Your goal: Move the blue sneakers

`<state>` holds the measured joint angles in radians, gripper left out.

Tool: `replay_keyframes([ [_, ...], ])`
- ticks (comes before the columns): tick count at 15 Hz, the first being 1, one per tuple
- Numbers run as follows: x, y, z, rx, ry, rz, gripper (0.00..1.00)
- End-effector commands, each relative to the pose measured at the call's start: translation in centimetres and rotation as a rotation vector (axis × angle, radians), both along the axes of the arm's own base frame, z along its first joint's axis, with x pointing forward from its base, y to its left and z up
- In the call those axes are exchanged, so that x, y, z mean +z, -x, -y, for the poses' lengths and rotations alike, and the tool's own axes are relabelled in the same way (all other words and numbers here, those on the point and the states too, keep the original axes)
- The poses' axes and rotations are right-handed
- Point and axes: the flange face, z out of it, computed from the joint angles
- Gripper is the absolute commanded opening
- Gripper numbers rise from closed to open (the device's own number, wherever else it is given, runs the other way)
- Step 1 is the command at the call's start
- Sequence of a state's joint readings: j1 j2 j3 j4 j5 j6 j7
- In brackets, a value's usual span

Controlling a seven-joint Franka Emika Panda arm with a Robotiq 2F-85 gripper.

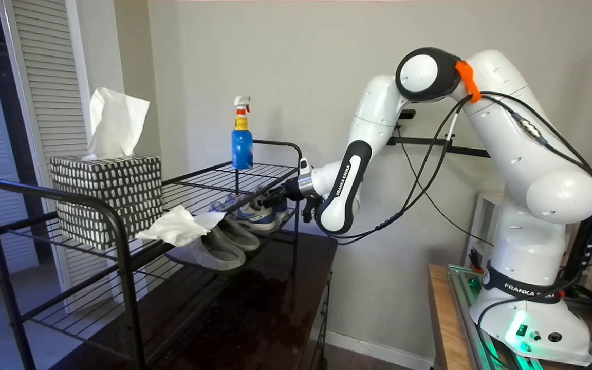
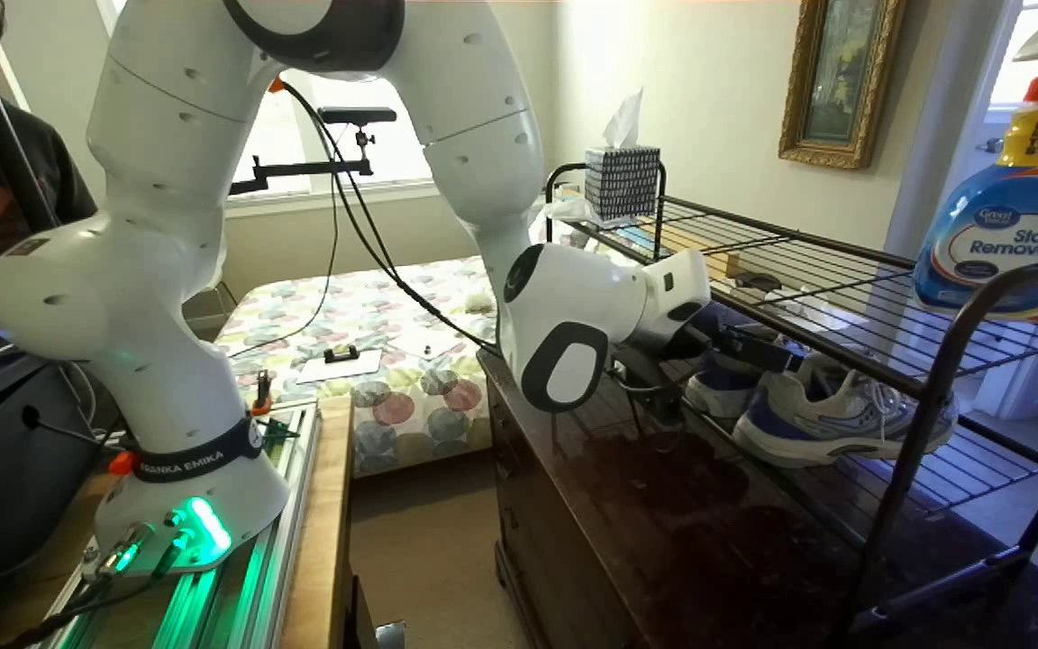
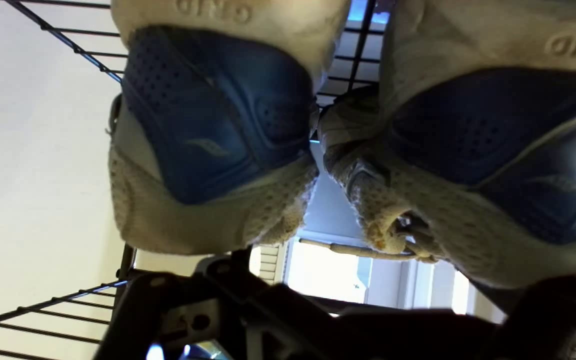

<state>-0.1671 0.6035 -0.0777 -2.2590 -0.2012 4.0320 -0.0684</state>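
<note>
The blue sneakers [image 1: 255, 213], off-white with blue heel panels, stand side by side on the rack's lower shelf. In an exterior view the nearer sneaker [image 2: 830, 419] shows from its side. The farther one [image 2: 719, 386] shows partly. The wrist view is upside down, with the left sneaker's heel [image 3: 218, 115] and the right sneaker's heel [image 3: 498, 140] close to the camera. My gripper [image 3: 368, 275] is open, its fingers spread above the heels with a gap between them. In both exterior views the gripper [image 1: 271, 198] reaches in under the upper shelf. Whether a finger touches a sneaker cannot be told.
The black wire rack [image 1: 130, 303] stands on a dark dresser [image 1: 255, 308]. Its upper shelf edge runs close above the gripper. A blue spray bottle [image 1: 242, 146] and a tissue box [image 1: 108, 200] stand on top. Grey slip-on shoes [image 1: 211, 252] sit beside the sneakers.
</note>
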Motion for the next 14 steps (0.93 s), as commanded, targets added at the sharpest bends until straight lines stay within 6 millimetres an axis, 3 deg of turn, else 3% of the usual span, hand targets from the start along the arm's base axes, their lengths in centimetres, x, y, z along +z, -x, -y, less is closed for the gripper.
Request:
replay_keyframes([
  [1, -1.1, 0.5, 0.4, -0.027, -0.013, -0.17, 1.0],
  [6, -0.1, 0.2, 0.2, -0.031, -0.019, -0.297, 1.0],
  [8, 0.1, 0.0, 0.2, -0.029, -0.016, -0.344, 0.74],
  [14, 0.9, 0.1, -0.4, 0.011, -0.015, -0.458, 0.33],
])
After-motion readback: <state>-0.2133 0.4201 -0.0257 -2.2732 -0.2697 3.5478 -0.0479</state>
